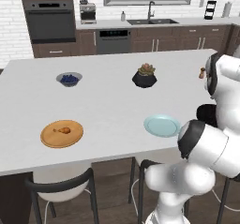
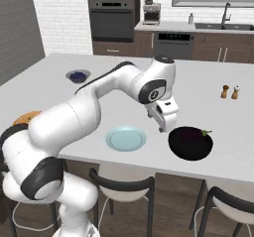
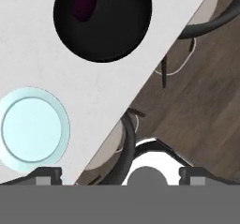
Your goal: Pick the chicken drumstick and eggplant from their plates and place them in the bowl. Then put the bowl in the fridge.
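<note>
Simulated kitchen, white island counter [image 1: 112, 101] with stools along its near edge. Black bowl [image 2: 190, 143] close to that near edge, eggplant [image 2: 201, 132] already inside against the far rim, green cap just showing. Teal plate [image 2: 126, 138] bare beside the bowl, judged the eggplant's former seat. Gripper [image 2: 167, 128] poised between plate and bowl, jaws spread wide, nothing held, consistent with a completed drop. Chicken drumstick [image 1: 62, 130] on the wooden plate [image 1: 62, 134] toward the opposite end of the same edge, judged next. Fridge step pending.
</note>
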### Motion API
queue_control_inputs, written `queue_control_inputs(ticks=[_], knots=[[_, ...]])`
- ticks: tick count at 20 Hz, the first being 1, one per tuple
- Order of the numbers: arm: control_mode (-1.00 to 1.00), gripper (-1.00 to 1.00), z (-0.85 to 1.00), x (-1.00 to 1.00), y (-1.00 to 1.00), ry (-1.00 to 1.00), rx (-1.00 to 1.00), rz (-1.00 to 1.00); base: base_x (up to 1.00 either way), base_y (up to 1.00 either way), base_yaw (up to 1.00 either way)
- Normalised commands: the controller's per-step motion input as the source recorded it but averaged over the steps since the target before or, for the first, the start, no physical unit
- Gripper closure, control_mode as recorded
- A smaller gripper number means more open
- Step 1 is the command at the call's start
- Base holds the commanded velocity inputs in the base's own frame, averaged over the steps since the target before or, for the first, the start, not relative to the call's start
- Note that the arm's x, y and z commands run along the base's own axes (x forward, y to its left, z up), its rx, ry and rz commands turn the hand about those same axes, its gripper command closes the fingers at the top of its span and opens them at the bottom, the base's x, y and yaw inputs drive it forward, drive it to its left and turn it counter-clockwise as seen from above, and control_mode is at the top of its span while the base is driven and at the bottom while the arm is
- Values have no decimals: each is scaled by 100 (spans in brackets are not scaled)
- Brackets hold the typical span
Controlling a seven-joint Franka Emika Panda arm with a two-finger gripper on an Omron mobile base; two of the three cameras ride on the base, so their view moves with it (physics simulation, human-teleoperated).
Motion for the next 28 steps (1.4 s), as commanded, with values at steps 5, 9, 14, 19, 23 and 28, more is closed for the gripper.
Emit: queue_control_inputs(ticks=[5,9,14,19,23,28], knots=[[-100,-100,2,-27,100,-17,-20,18,0,0,0],[-100,-100,17,-18,100,-43,-20,13,0,0,0],[-100,-100,0,-61,100,-10,-4,24,0,0,0],[-100,-100,-1,-12,31,9,1,11,0,0,0],[100,-100,-1,-3,25,4,0,4,-6,75,23],[100,-100,0,0,0,0,0,0,1,100,34]])
